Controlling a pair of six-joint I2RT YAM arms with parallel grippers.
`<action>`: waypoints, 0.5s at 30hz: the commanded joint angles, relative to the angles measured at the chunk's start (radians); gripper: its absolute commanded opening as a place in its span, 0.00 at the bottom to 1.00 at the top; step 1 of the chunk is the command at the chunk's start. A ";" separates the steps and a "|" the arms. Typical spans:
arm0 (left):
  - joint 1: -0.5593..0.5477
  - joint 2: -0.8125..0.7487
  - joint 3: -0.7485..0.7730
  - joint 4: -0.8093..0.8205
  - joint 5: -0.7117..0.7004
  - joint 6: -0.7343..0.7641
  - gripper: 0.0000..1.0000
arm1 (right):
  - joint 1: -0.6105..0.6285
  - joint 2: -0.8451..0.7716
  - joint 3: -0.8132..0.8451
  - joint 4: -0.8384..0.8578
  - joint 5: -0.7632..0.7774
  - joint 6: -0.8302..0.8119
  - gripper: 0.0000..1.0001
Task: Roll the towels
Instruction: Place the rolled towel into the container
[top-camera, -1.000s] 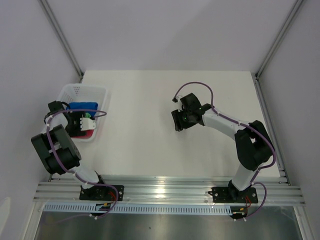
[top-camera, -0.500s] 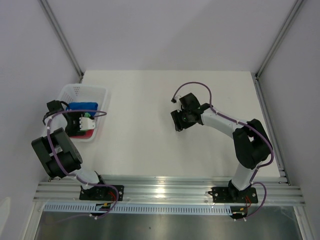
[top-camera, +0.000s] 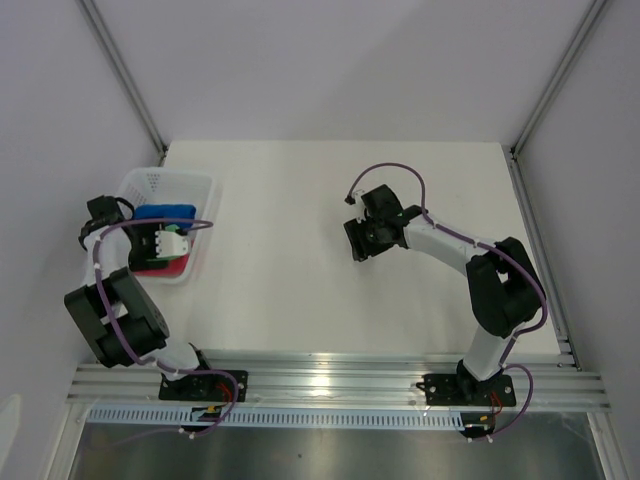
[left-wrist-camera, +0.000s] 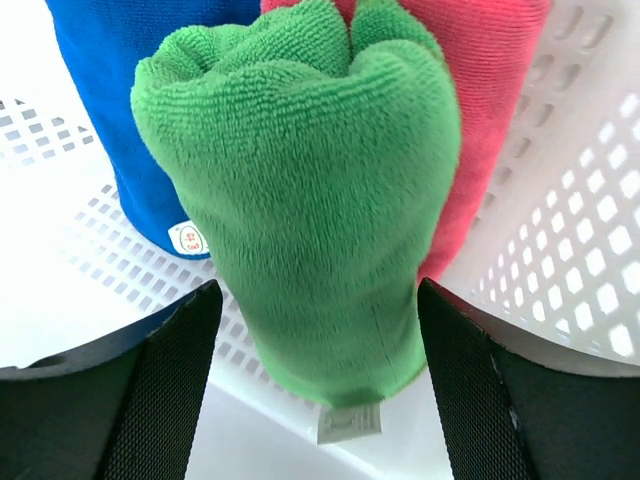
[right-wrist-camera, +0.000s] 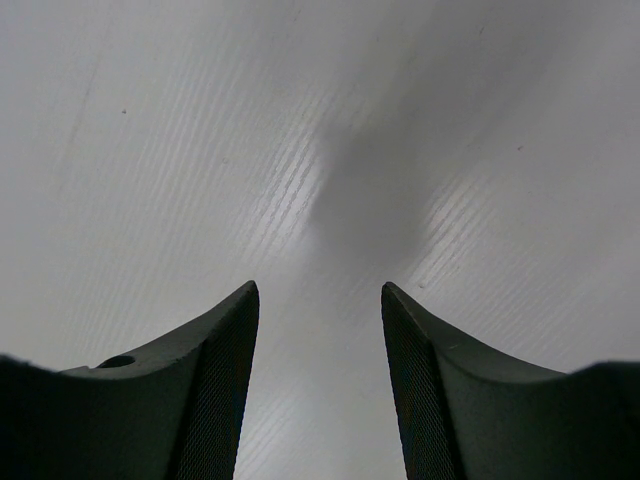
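Note:
Three rolled towels lie side by side in a white mesh basket (left-wrist-camera: 570, 260). The green towel (left-wrist-camera: 300, 180) is in the middle, the blue towel (left-wrist-camera: 110, 100) on its left and the pink-red towel (left-wrist-camera: 490, 120) on its right. My left gripper (left-wrist-camera: 318, 290) is open and straddles the near end of the green roll, with a small gap at each finger. From above, the left gripper (top-camera: 165, 243) covers part of the basket (top-camera: 165, 178); the blue towel (top-camera: 165, 211) and pink-red towel (top-camera: 172, 268) show around it. My right gripper (top-camera: 358, 240) (right-wrist-camera: 319, 288) is open over bare table.
The basket stands at the table's left edge, close to the side wall. The white table (top-camera: 300, 300) stretches to the right of it. Slanted metal frame posts (top-camera: 125, 75) rise at the back corners.
The left arm's elbow has swung a little to the right and down while its gripper stays over the basket. The right gripper has barely shifted.

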 joint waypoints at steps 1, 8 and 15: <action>0.007 -0.055 0.033 -0.093 0.046 0.255 0.82 | -0.004 0.014 0.024 0.007 -0.009 -0.016 0.56; 0.007 -0.089 0.037 -0.158 0.024 0.275 0.82 | -0.006 0.007 0.007 0.016 -0.016 -0.016 0.56; 0.007 -0.143 0.092 -0.217 0.090 0.236 0.83 | -0.007 -0.012 0.006 0.031 -0.013 -0.016 0.55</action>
